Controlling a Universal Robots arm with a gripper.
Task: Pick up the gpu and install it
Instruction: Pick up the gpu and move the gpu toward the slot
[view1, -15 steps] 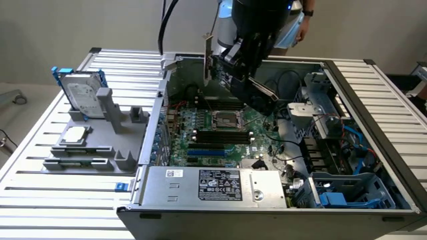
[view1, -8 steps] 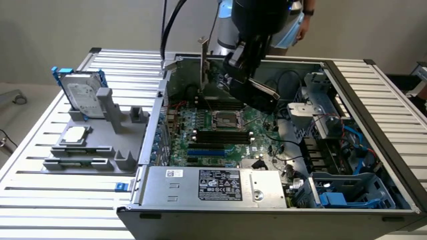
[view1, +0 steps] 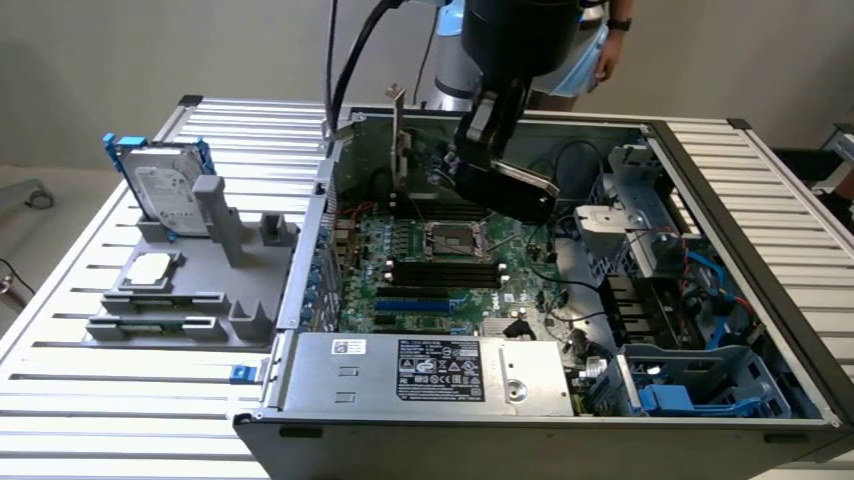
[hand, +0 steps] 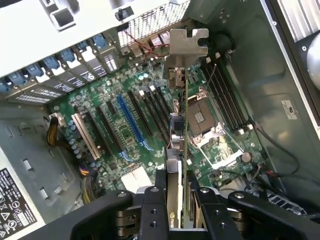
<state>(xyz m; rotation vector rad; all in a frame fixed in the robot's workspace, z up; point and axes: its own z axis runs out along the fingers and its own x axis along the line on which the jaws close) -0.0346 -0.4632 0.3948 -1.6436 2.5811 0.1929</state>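
Pickup seems done: the black gripper (hand: 184, 207) is clamped on the thin green gpu (hand: 181, 131) with silver bracket, above the green motherboard (hand: 107, 102), not yet seated.

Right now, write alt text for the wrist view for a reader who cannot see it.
The jaws clamp the gpu edge-on, its silver bracket at the far end, above a green motherboard. A blue slot, black slots and the processor socket lie below.

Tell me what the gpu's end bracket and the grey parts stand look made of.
Bracket on the gpu: bare metal, likely stamped steel, by its dull silver sheen. Grey stand: matte plastic apparently, uniform colour, blocky moulded shapes.
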